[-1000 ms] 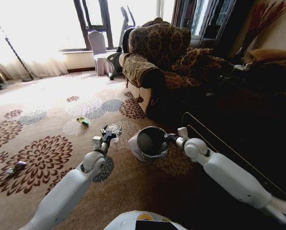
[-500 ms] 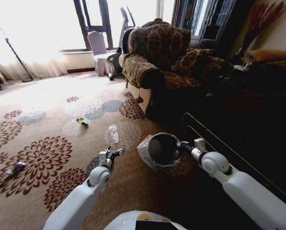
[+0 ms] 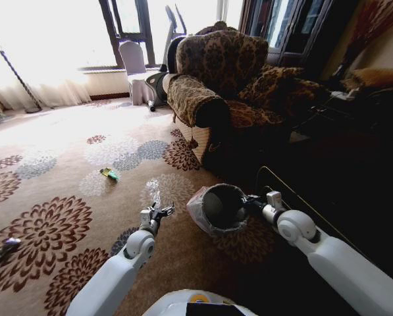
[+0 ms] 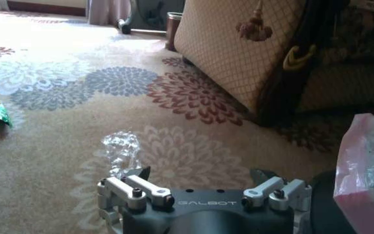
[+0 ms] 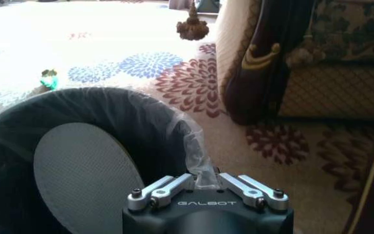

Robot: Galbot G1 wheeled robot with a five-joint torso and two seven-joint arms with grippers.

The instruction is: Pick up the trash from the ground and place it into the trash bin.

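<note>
- Trash on a flowered carpet: a clear plastic bottle (image 3: 155, 190) lies just ahead of my left gripper (image 3: 160, 211), a green wrapper (image 3: 109, 174) farther off to its left, and another small piece of litter (image 3: 3, 249) sits near the head view's left edge.
- Trash bin (image 3: 220, 209), dark and lined with a translucent bag, is tipped toward me; my right gripper (image 3: 255, 201) is clenched on its rim and bag liner (image 5: 196, 163).
- Left gripper's jaws are spread and empty, with the clear plastic bottle just beyond the fingertips in the left wrist view.
- Armchair (image 3: 216, 85) stands behind the bin.
- I judge the bottle pickup is in hand; next I must reach forward and down, straddle the crumpled bottle, and close gently.
</note>
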